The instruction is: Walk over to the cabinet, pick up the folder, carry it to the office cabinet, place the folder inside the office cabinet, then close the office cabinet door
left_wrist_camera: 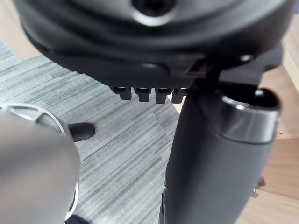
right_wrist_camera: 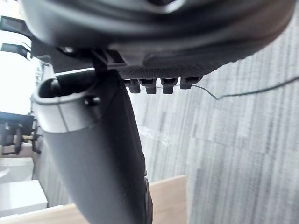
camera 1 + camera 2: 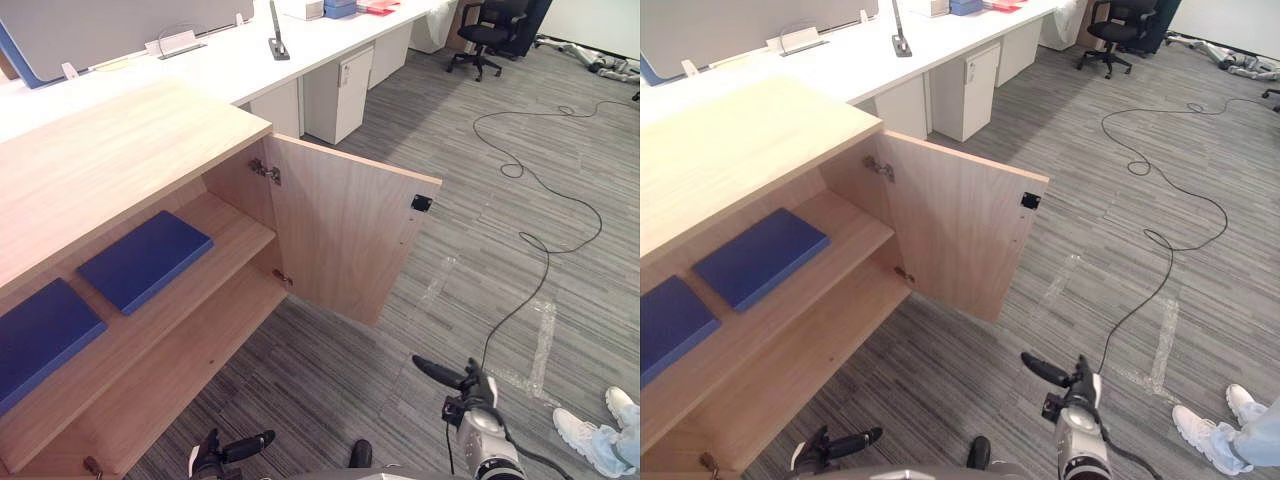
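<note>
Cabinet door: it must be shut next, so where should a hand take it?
Take the free vertical edge, below the black catch, farthest from the hinges. The door stands wide open, inner face toward the robot, so the right hand probably reaches round from the right.

Two head views look steeply down from standing height. The open office cabinet (image 3: pixel 100 150) is near on the left, its door (image 3: pixel 340 230) swung out, and grey carpet (image 3: pixel 450 300) runs far to the right. Both cover almost the same scene, slightly offset. Each wrist view looks along its own hand from very close: the left hand (image 1: pixel 210 163) over carpet and cabinet wood, the right hand (image 2: pixel 103 154) over carpet and pale wood.
</note>
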